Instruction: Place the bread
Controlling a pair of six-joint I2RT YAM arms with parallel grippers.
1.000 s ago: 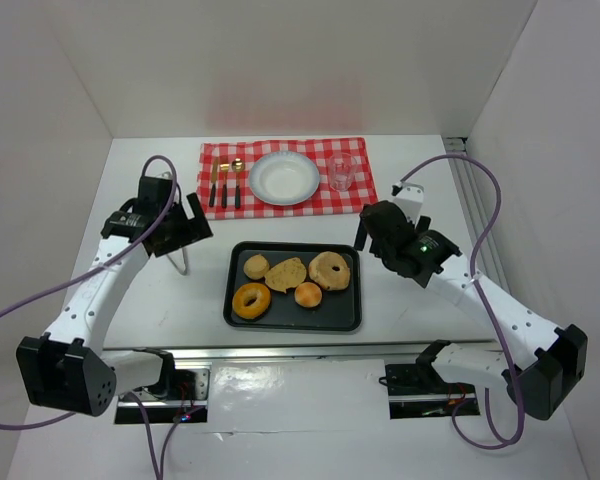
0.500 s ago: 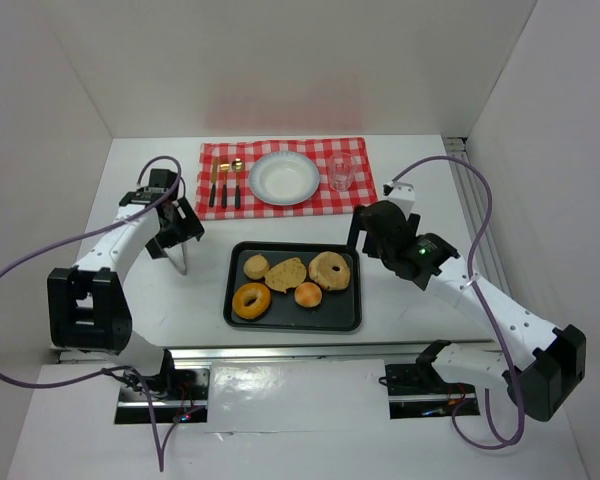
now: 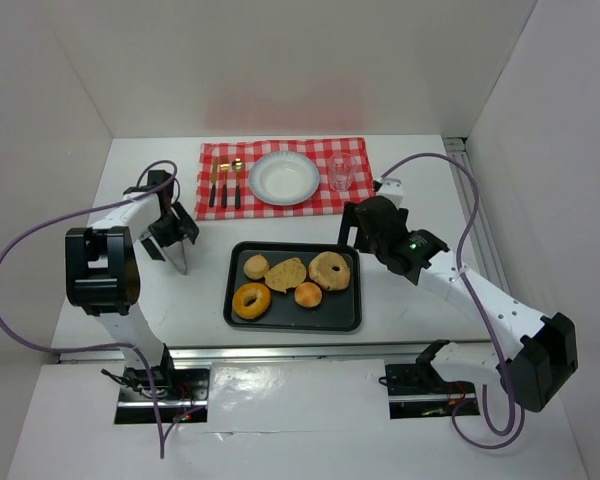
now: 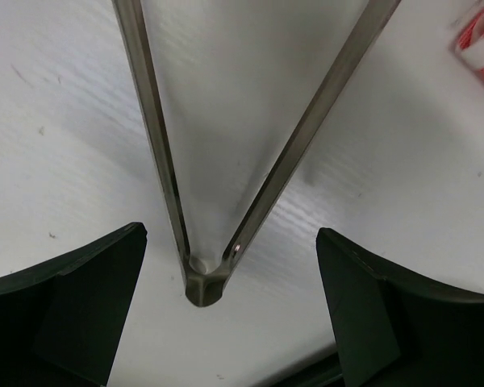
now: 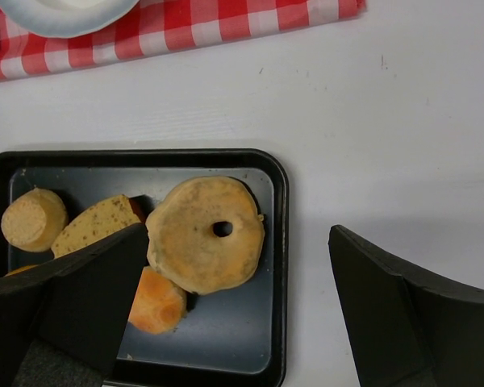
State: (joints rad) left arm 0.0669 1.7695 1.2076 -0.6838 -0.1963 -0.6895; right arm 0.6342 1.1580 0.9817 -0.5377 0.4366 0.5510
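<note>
A black tray (image 3: 292,325) holds several breads: a pale bagel (image 3: 329,270), a glazed donut (image 3: 251,300), a seeded slice (image 3: 286,273), a small roll (image 3: 256,266) and an orange bun (image 3: 308,294). A white plate (image 3: 284,178) lies on a red checked cloth (image 3: 360,190). My right gripper (image 3: 352,232) is open and empty above the tray's far right corner; its wrist view shows the bagel (image 5: 194,242) and bun (image 5: 155,302) between its open fingers (image 5: 403,314). My left gripper (image 3: 172,228) is open over metal tongs (image 4: 203,282) that lie on the table.
A clear glass (image 3: 340,172) and cutlery (image 3: 225,183) stand on the cloth beside the plate. The tongs (image 3: 178,256) lie left of the tray. White walls close in the table at the left, back and right.
My right gripper has moved left toward the tray's far right corner. My left gripper has come down toward the table, still over the tongs.
</note>
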